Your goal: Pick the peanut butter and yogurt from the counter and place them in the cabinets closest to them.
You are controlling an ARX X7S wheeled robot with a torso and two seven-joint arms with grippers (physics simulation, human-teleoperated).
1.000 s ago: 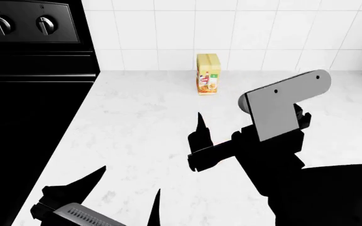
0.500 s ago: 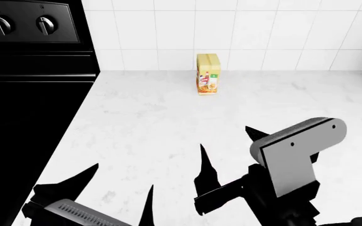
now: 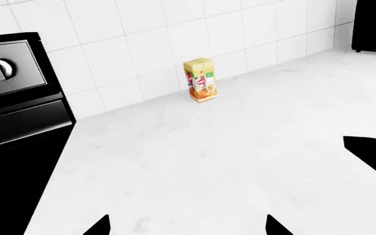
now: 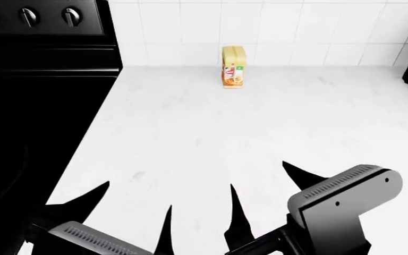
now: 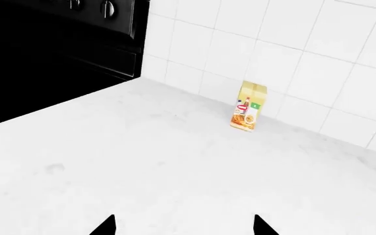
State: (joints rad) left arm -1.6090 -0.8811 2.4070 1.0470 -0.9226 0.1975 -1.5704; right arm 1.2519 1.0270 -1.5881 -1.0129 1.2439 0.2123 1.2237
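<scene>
Head view with both wrist views of a white marble-look worktop (image 4: 211, 127) backed by a white tiled wall (image 4: 296, 26). A black range (image 4: 41, 79) with control knobs (image 4: 28, 16) occupies the 9 to 11 o'clock sector of the head view. The only item standing on the visible worktop is a small yellow carton (image 4: 233, 67), upright at 12 o'clock, just beside the wall; it also appears in the left wrist view (image 3: 200, 80) and the right wrist view (image 5: 249, 106).

The left hand (image 4: 122, 210) sits at 7 o'clock and the right hand (image 4: 268, 186) at 5 o'clock, both low over bare worktop and well apart from the carton. Each hand has its pointed fingers spread with nothing between them; the wrist views confirm an empty gap between the fingertips (image 3: 100, 226) of the left hand and the fingertips (image 5: 106, 226) of the right hand.

Neither the peanut butter nor the yogurt appears in any of the three views, and no cabinet can be identified; a dark object at the 3 o'clock edge of the head view is too cropped to name. Judged from this arrangement, the task is either not begun or between stages: neither hand carries an item, and whether either item is already stowed cannot be told. What remains, at the least, is to bring the task items into view.
</scene>
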